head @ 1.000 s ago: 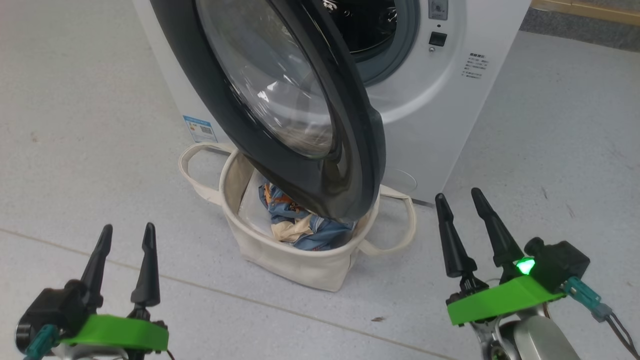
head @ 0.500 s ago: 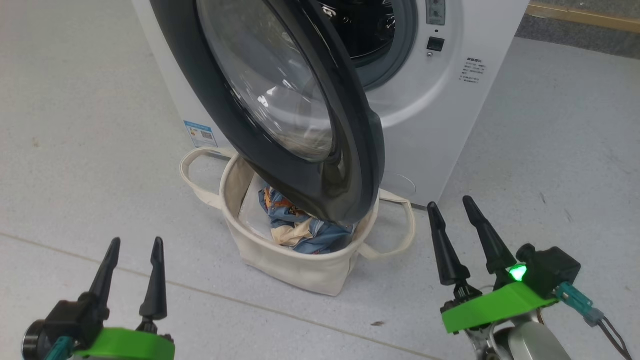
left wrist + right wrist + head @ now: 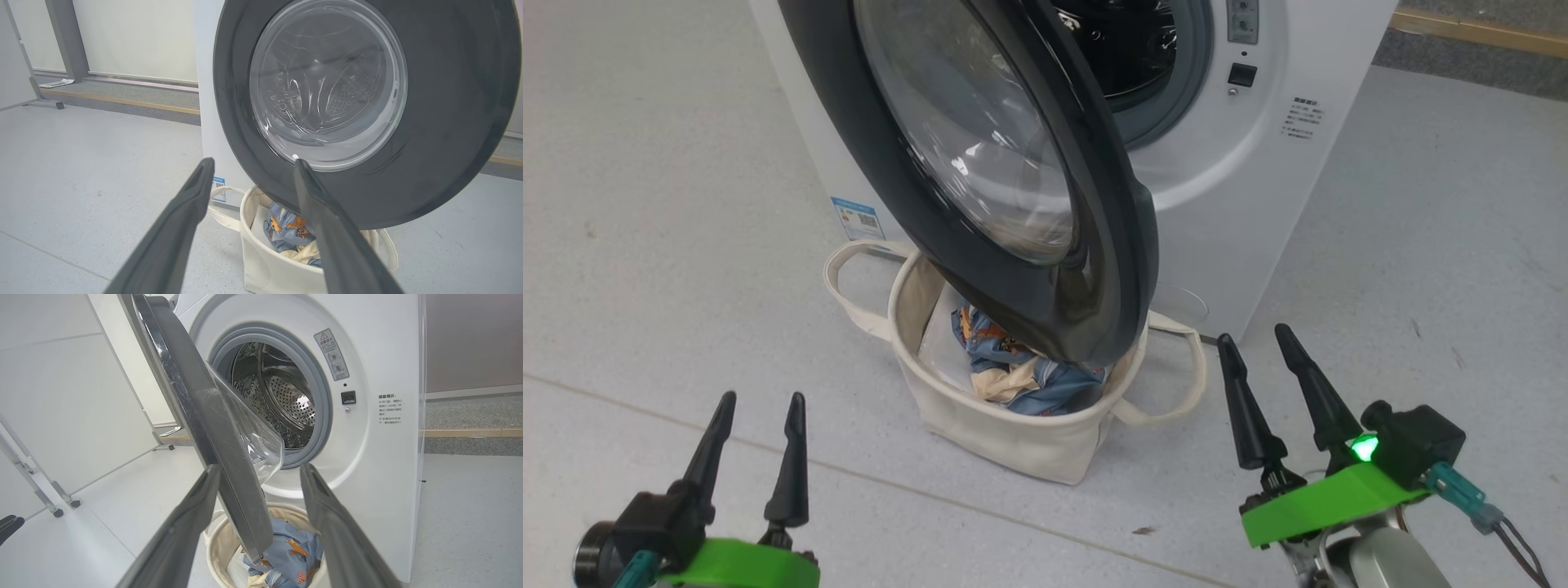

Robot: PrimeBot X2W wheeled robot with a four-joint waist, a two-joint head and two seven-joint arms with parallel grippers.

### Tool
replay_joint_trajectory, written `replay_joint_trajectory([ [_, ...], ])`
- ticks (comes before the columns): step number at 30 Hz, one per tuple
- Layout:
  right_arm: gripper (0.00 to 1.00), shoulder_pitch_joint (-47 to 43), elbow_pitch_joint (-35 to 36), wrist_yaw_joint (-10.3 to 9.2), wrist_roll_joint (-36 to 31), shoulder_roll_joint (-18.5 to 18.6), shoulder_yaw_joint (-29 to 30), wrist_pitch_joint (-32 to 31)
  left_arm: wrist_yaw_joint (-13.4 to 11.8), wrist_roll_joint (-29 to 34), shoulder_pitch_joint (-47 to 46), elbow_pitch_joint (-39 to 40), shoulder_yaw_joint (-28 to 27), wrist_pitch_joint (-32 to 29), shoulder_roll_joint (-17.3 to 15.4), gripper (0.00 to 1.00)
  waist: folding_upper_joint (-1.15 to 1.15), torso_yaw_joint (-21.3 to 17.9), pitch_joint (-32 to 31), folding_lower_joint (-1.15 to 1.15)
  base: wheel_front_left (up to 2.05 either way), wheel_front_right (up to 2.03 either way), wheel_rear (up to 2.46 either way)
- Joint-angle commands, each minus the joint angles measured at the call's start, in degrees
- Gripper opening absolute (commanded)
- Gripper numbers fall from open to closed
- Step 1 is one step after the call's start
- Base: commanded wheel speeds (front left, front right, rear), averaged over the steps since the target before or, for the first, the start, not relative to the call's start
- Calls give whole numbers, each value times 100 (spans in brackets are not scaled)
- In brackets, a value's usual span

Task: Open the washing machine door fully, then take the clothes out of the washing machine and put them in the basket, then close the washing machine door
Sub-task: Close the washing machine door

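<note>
The clothes (image 3: 1021, 371) lie bunched in the basket (image 3: 1005, 437), which stands on the floor (image 3: 645, 204) against the washer (image 3: 1233, 204). The door (image 3: 980, 163) hangs swung out at 12 o'clock from the basket, its lower rim over the basket's mouth. The drum opening shows at 1 o'clock behind the door. The left gripper (image 3: 761, 398) hovers at 8 o'clock from the basket and the right gripper (image 3: 1252, 332) at 3 o'clock. Both are released, fingers spread and holding nothing.

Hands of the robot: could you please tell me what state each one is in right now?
Left hand: open, holding nothing.
Right hand: open, holding nothing.
</note>
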State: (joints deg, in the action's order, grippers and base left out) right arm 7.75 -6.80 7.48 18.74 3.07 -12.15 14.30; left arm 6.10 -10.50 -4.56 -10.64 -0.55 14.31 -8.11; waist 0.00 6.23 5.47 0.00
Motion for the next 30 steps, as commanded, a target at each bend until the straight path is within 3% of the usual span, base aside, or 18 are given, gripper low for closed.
replay_joint_trajectory([
  [1,100,76,180,1,-25,-19,-153,70,21,65,-80,157,-238,69,-30,100,0,15,0,0,0,0,0],
  [4,100,94,138,1,-27,-19,-242,70,47,78,-88,147,-246,69,19,100,0,46,6,0,0,0,0],
  [5,78,126,123,1,-53,-19,-312,70,54,83,-90,141,-255,69,30,100,0,50,9,0,0,0,0],
  [6,9,167,115,1,-66,-19,-392,70,61,85,-92,135,-264,69,40,100,0,55,14,0,0,0,0],
  [7,0,216,123,1,-79,-19,-460,70,66,92,-97,129,-272,69,48,100,0,61,22,0,0,0,0],
  [22,0,1217,-153,1,18,-19,-1746,70,124,29,-349,12,-278,69,129,100,0,361,445,0,0,0,0],
  [30,0,1768,-463,1,3,-19,-1438,70,133,39,-537,32,-243,69,183,100,0,568,846,0,0,0,0],
])
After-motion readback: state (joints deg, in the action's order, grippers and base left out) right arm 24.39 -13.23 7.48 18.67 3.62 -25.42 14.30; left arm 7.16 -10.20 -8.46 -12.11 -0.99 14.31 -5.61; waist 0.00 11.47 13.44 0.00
